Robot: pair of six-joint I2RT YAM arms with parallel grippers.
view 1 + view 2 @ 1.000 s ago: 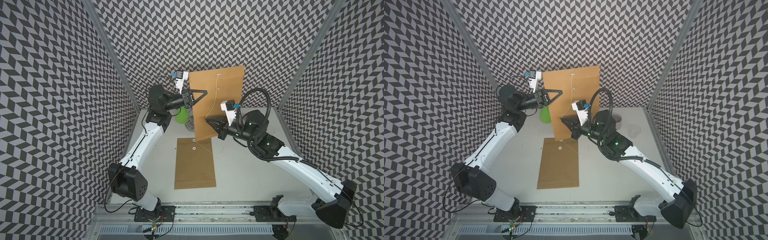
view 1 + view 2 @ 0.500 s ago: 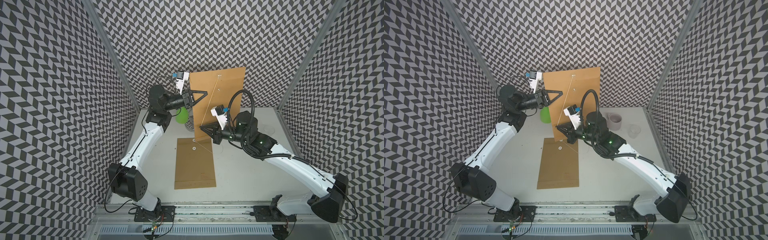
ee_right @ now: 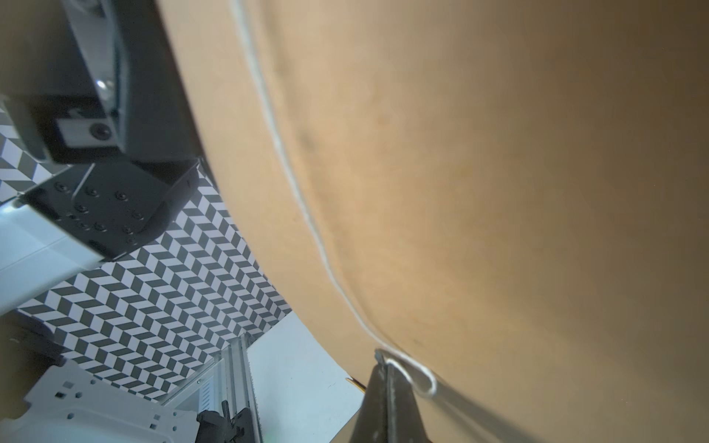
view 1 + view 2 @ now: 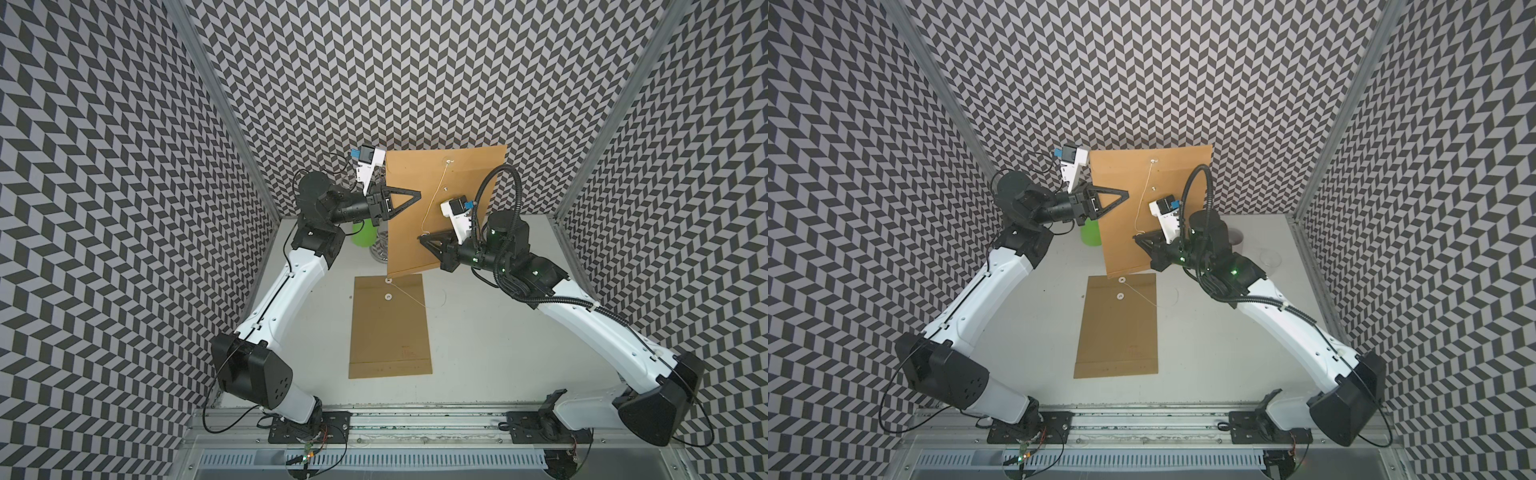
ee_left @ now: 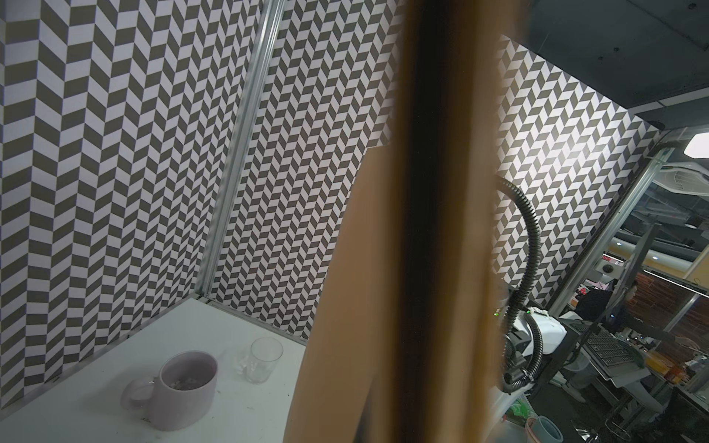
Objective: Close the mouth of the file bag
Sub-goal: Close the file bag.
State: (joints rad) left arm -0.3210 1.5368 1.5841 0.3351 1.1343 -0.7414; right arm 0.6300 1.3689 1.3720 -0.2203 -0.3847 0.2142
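Fig.: file bag (image 4: 465,166) held upright above table (image 4: 498,332), edge pinched in your left gripper (image 4: 417,195). Right gripper (image 4: 420,237) is clamped on the string (image 4: 435,195) end. Flap looks down. Winding round lower button (image 4: 444,188) not yet begun, so approx. half remains.

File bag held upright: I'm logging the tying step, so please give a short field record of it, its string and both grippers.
held file bag: brown, upright
left gripper: shut on the bag's side edge
right gripper: shut on the string
string: runs from the flap button down to the right gripper
flat file bag: lying on the table, no gripper on it, its string loose
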